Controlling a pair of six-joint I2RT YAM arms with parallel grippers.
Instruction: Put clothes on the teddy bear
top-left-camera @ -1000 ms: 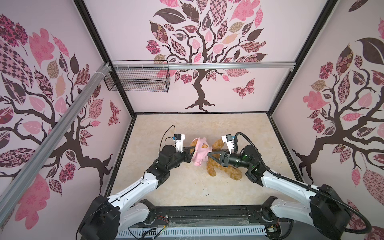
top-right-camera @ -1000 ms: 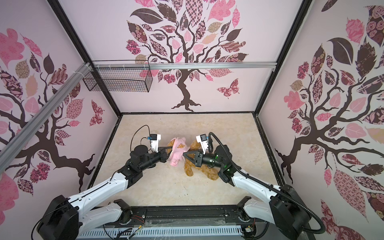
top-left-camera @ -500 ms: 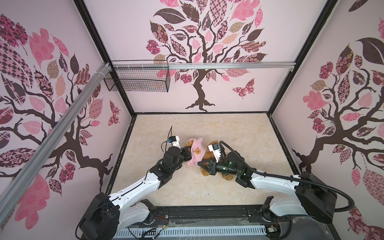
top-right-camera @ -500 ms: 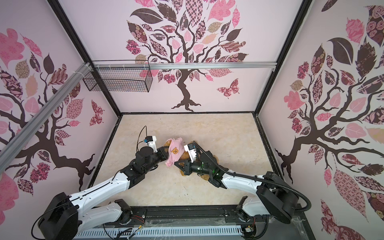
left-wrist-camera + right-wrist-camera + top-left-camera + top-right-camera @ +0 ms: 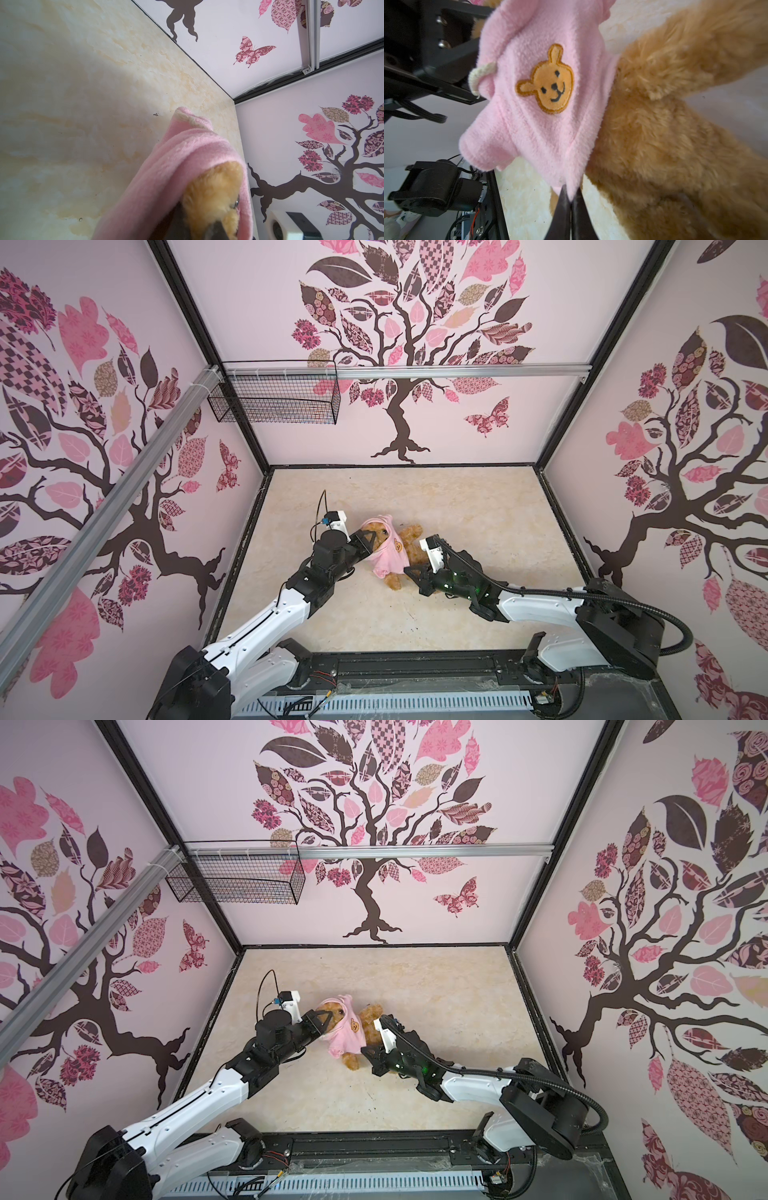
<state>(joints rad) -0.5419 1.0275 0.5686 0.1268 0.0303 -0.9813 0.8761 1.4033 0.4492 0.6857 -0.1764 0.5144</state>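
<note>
I had the bear (image 5: 411, 536) lying on the floor (image 5: 469, 514) near the middle, between my two arms, with the shirt (image 5: 390, 556) bunched over its head like a hood. My left gripper (image 5: 372, 541) was closed at the shirt's (image 5: 180, 149) opening, right beside the bear's (image 5: 212, 191) face. I judged it to be pinching cloth, though I could not tell whether some fur was caught as well. My right gripper (image 5: 571, 198) was clamped on the bottom hem of the shirt (image 5: 539, 128), its jaws pressed together with only a fold of pink between them. Holding the two ends that way stretched the shirt between my arms, which I took to be the point: one end anchored at the head, so the other could be drawn down over the bare torso (image 5: 654, 135). The emblem (image 5: 548, 83) faced my right wrist camera, so the shirt's front was turned toward that arm. The bear's long axis ran roughly from my left gripper (image 5: 326, 1022) across to my right gripper (image 5: 366, 1052), head end at the left and face toward my left wrist. One limb (image 5: 393, 580) stuck out below the shirt toward the near edge. The sleeve looked empty to me, so the arms probably needed threading next.
</note>
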